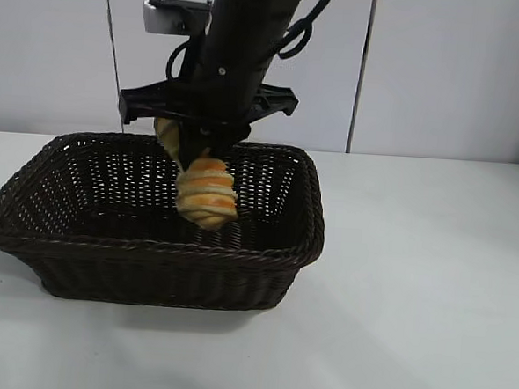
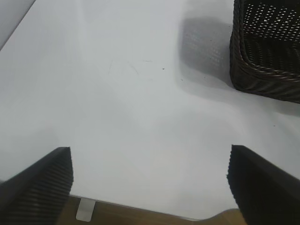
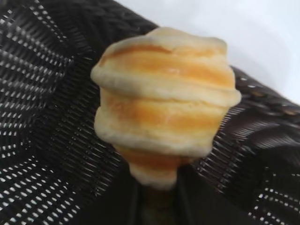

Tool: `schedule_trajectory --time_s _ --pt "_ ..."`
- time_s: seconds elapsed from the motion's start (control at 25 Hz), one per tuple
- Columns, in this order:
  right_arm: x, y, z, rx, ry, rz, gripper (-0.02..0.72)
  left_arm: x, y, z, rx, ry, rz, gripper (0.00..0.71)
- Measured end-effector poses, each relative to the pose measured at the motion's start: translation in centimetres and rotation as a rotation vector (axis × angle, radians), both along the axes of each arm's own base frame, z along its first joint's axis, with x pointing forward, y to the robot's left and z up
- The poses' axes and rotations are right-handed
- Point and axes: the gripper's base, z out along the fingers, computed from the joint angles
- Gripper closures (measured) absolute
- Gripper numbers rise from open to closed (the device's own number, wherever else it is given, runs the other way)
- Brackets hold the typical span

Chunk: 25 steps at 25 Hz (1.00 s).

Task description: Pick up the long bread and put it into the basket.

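Bread: the long bread (image 1: 207,194) hangs long-axis down from right claw (image 1: 192,151), gripped, above the basket (image 1: 28,224) interior; left claw (image 2: 150,183) open over desk (image 2: 122,93).

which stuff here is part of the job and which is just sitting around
In the job:
- bread, held by the right end effector above the basket
- basket

Not in the job:
- left end effector, open over the bare table beside the basket
- no loose items visible

The elongated golden-tan ridged bread loaf (image 1: 207,194) is showing pale and orange-brown crosswise stripes. The rectangular dark brown woven wicker basket (image 1: 163,263) is showing an open lattice weave.
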Motion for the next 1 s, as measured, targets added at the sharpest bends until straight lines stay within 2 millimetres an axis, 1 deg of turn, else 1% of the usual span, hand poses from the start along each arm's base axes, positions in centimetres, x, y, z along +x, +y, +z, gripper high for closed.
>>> schedule_trajectory --time_s 0.08,0.12,0.16,0.2,0.36,0.56,0.72,0.84,1.0 --pt "0.0 0.0 0.0 0.006 0.003 -0.001 0.201 0.0 0.0 0.0 0.0 0.0 0.0 0.062" --pt "0.0 0.1 0.0 0.009 0.006 -0.002 0.146 0.0 0.0 0.0 0.0 0.0 0.0 0.062" --pt "0.0 0.1 0.0 0.011 0.007 -0.003 0.111 0.0 0.0 0.0 0.0 0.0 0.0 0.062" --pt "-0.1 0.1 0.0 0.015 0.011 -0.005 0.098 0.0 0.0 0.0 0.0 0.0 0.0 0.062" --pt "-0.1 0.2 0.3 0.036 0.01 -0.022 0.093 0.0 0.0 0.0 0.0 0.0 0.0 0.062" --pt "-0.1 0.2 2.7 0.075 -0.028 -0.027 0.093 0.0 0.0 0.0 0.0 0.0 0.0 0.062" --pt "-0.7 -0.3 4.9 0.092 -0.046 -0.026 0.093 0.0 0.0 0.0 0.0 0.0 0.0 0.062" --pt "-1.7 -1.3 7.7 0.08 -0.072 -0.022 0.093 0.0 0.0 0.0 0.0 0.0 0.0 0.062" --pt "-3.8 -3.4 13.2 0.092 -0.162 -0.02 0.093 0.0 0.0 0.0 0.0 0.0 0.0 0.062"
